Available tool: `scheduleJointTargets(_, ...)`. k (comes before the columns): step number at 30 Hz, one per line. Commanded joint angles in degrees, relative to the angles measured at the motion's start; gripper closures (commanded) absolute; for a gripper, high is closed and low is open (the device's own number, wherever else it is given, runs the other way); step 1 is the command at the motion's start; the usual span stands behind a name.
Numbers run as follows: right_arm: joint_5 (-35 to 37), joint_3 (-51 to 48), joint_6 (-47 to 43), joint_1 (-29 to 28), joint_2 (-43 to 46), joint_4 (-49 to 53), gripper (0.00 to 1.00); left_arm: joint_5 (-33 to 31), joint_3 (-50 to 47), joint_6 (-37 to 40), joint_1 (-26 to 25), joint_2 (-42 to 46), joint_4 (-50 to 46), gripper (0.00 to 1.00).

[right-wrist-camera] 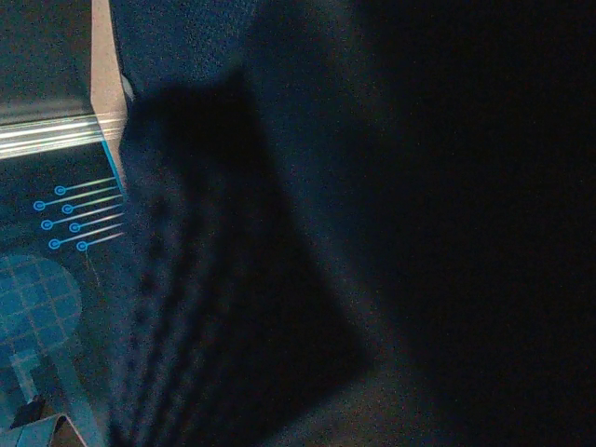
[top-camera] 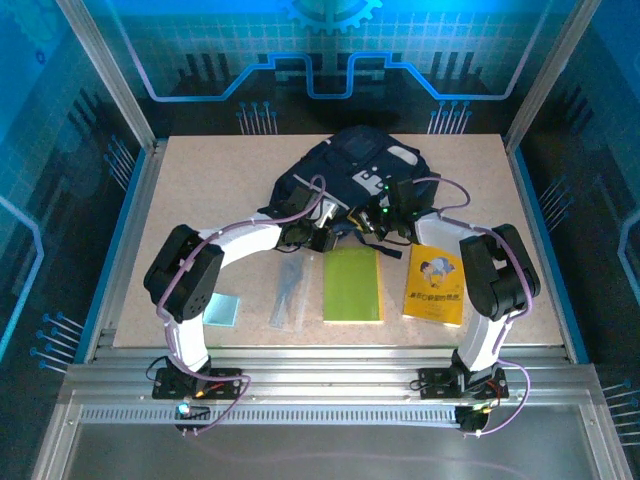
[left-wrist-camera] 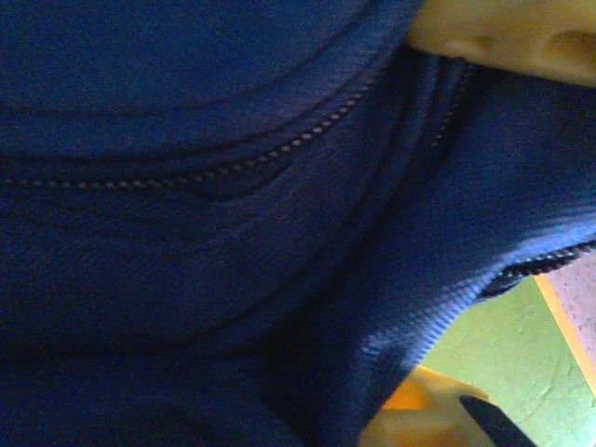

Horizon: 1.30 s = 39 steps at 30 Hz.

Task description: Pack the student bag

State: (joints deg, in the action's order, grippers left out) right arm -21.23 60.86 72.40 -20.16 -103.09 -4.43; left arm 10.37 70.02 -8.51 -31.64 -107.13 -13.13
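bag [top-camera: 350,165] lies right against both tools, mostly beyond them. left tool [top-camera: 322,226] has navy fabric near the zip [left-wrist-camera: 279,154] between its fingers [left-wrist-camera: 503,37]; i cannot tell if it clamps. right tool [top-camera: 392,212] is closed, on what i cannot tell. a thin pinch could slip when i pull, or drag the whole bag toward me.

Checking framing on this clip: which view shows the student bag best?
Top external: the whole student bag, outline and grey patches. Left wrist gives close navy fabric with a zipper; right wrist, dark blurred fabric.
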Motion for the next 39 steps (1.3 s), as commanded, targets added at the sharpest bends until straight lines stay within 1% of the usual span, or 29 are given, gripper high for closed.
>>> scheduleJointTargets(1,-4.1,1.4,0.6,-1.0,-0.3,-5.0,1.0,9.0,2.4,-2.0,-2.2,2.5,6.9,0.72)
scheduleJointTargets(4,-4.3,1.5,0.5,-0.9,-0.5,-4.8,1.0,10.8,3.6,-3.1,-2.2,1.3,7.6,0.66)
scheduleJointTargets(8,-4.2,1.3,0.3,-0.9,-0.5,-4.6,1.0,11.2,5.1,-3.6,-2.3,-0.5,7.9,0.66)
scheduleJointTargets(10,-4.3,1.3,0.1,-0.8,-0.6,-4.5,1.0,11.9,6.0,-3.6,-2.3,-0.8,7.7,0.69)
scheduleJointTargets(13,-4.5,0.9,0.2,-0.3,-0.5,-4.6,1.0,13.2,6.6,-3.9,-2.3,-0.2,7.6,0.77)
scheduleJointTargets(18,-4.5,0.6,0.2,0.2,-0.8,-4.9,1.0,15.2,6.5,-4.8,-2.2,1.5,8.1,0.79)
scheduleJointTargets(19,-4.6,0.7,0.2,0.2,-0.9,-4.9,1.0,15.1,6.6,-4.8,-2.3,1.4,8.1,0.81)
scheduleJointTargets(23,-4.9,1.1,0.3,0.3,-1.2,-5.0,1.0,14.9,6.9,-5.1,-2.2,0.2,8.4,1.0)
scheduleJointTargets(25,-4.8,1.0,0.2,0.5,-1.2,-4.9,1.0,14.7,6.8,-5.2,-2.3,-0.1,8.3,1.0)
scheduleJointTargets(26,-4.7,0.8,0.2,0.6,-1.0,-4.9,1.0,13.4,6.8,-4.7,-2.2,-0.2,7.5,1.0)
scheduleJointTargets(30,-4.6,-0.1,0.0,1.6,-0.4,-4.9,1.0,4.5,6.4,-1.8,-2.1,0.5,1.7,1.0)
scheduleJointTargets(33,-4.2,-0.5,-0.2,2.1,0.0,-4.8,1.0,-1.1,6.1,-1.4,-2.1,0.6,-2.6,1.0)
scheduleJointTargets(36,-4.1,-0.5,0.1,1.9,-0.3,-5.3,1.0,-2.7,5.9,-3.5,-2.1,0.0,-4.2,1.0)
scheduleJointTargets(39,-4.3,-0.5,1.3,1.2,-0.9,-6.5,1.0,-4.2,5.8,-7.4,-2.0,-0.9,-2.8,1.0)
